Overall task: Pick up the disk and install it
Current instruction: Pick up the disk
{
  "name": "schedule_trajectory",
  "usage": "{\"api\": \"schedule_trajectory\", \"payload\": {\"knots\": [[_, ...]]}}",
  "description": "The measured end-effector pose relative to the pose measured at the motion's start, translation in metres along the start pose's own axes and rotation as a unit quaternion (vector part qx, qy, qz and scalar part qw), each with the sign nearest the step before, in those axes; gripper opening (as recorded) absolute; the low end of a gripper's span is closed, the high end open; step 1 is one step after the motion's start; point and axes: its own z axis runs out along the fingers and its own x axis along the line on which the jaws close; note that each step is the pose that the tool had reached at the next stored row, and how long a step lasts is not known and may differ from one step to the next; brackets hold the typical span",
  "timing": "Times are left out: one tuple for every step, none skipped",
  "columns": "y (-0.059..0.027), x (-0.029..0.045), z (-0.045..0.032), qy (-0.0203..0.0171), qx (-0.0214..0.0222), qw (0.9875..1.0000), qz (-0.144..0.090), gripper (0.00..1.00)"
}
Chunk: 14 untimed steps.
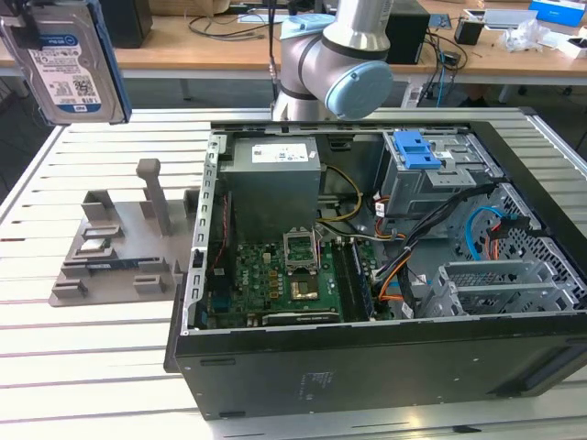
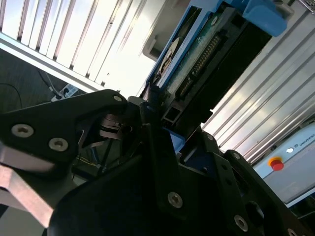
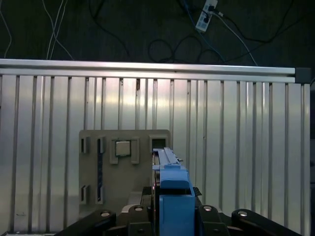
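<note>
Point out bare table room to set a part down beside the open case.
Bare slats: the table in front of the grey fixture, on the exterior view's left of the computer case, and the strip behind the fixture. Crowded: inside the case, with boards, cables and cages. The disk is held up off the table.

A robotics lab: slatted aluminium table [image 1: 92,367], cabled benches [image 1: 202,53].
</note>
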Motion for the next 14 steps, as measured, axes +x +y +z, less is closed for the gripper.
{"api": "schedule_trajectory", "payload": {"knots": [[0.0001,0.0000,-0.0020,0.0000,0.0000,1.0000,0.000,0.37],[0.0002,-0.0001,-0.0041,0.0000,0.0000,1.0000,0.000,0.37],[0.0003,-0.0001,-0.0065,0.0000,0.0000,1.0000,0.000,0.37],[0.0004,-0.0002,-0.0089,0.0000,0.0000,1.0000,0.000,0.37],[0.0005,-0.0002,-0.0114,0.0000,0.0000,1.0000,0.000,0.37],[0.0006,-0.0003,-0.0137,0.0000,-0.0001,1.0000,0.000,0.37],[0.0008,-0.0004,-0.0175,0.0000,-0.0001,1.0000,0.000,0.37],[0.0009,-0.0004,-0.0201,0.0000,-0.0001,1.0000,0.000,0.37],[0.0011,-0.0005,-0.0253,0.0000,-0.0001,1.0000,0.000,0.37],[0.0012,-0.0006,-0.0278,0.0000,-0.0001,1.0000,0.000,0.37],[0.0013,-0.0006,-0.0290,0.0000,-0.0001,1.0000,0.000,0.37],[0.0013,-0.0006,-0.0301,0.0000,0.0000,1.0000,0.000,0.37],[0.0013,-0.0006,-0.0302,0.0000,0.0000,1.0000,0.000,0.37],[0.0013,-0.0006,-0.0302,0.0000,0.0000,1.0000,0.000,0.37]]}}
